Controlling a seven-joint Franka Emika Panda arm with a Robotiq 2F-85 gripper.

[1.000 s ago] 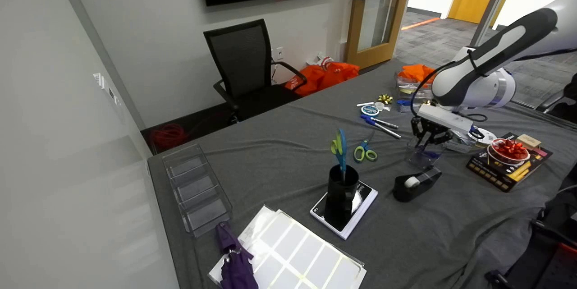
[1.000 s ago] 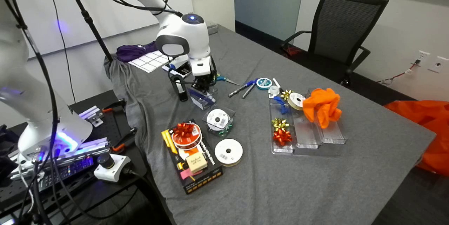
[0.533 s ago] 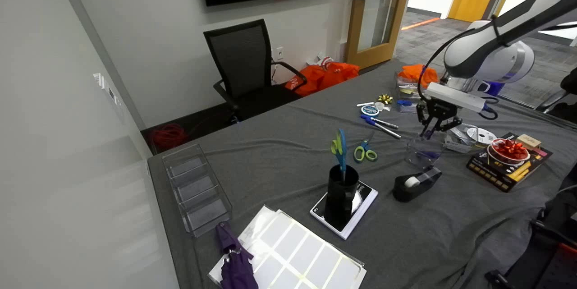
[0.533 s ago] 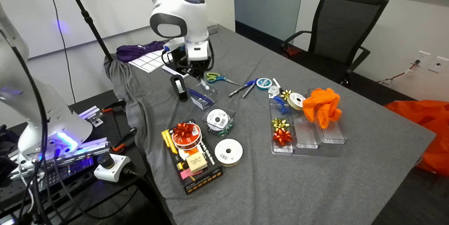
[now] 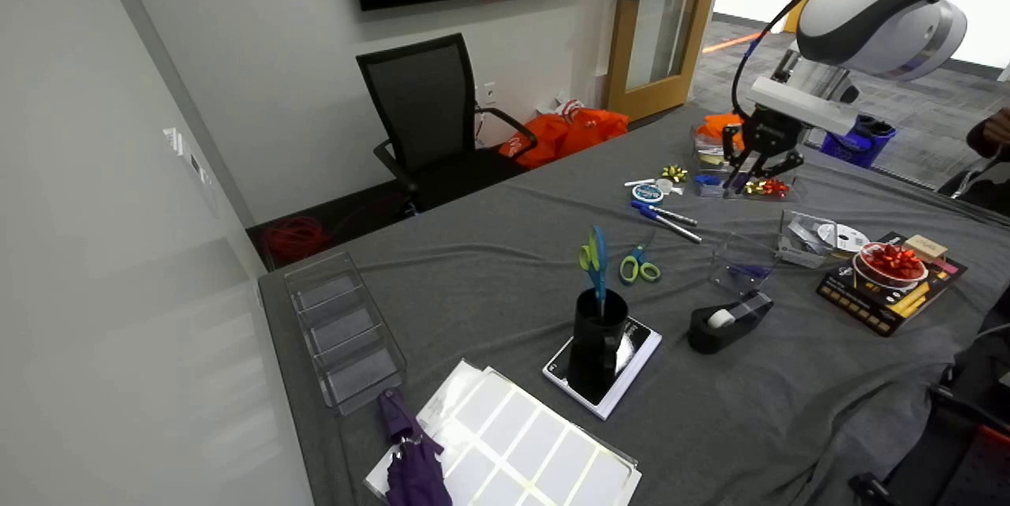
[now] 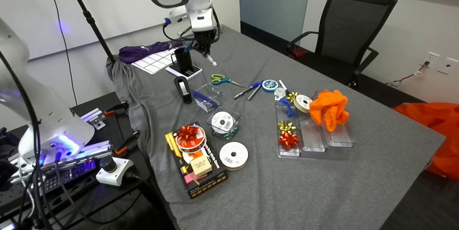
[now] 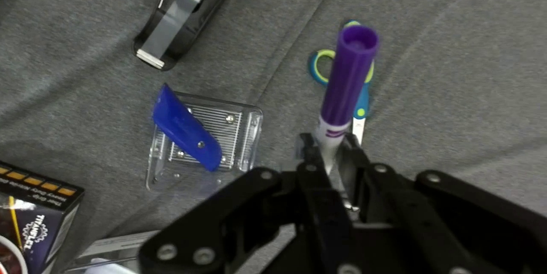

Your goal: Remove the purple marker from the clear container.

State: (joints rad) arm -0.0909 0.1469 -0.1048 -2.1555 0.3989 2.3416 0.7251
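Fingers (image 7: 316,182) gripping the marker (image 7: 345,86) by its white part, in air above the desk (image 6: 304,190). Change: marker lifted out of the container (image 7: 253,137), where a blue piece (image 7: 186,128) remains; removal looks done, set-down likely next.

Clock centred on the container (image 6: 214,93), as in an exterior view of the counter (image 6: 308,190).
Inside it: one item (image 6: 205,97).
9 to 10 o'clock, just beside: tape dispenser (image 6: 184,92).
11: mug (image 6: 184,60), on a slab (image 6: 184,73).
12, above the counter: marker (image 6: 211,60), between the fingers (image 7: 318,192).
1 to 2: scissors (image 6: 222,80).
3 to 4, well apart: trays (image 6: 311,140), holding bows (image 6: 288,139).
5: spool (image 6: 217,119) in a tub (image 6: 236,116); farther out, loose spool (image 6: 226,158).
6: box (image 6: 213,181), bearing ribbon roll (image 6: 197,142) and block (image 6: 201,166).
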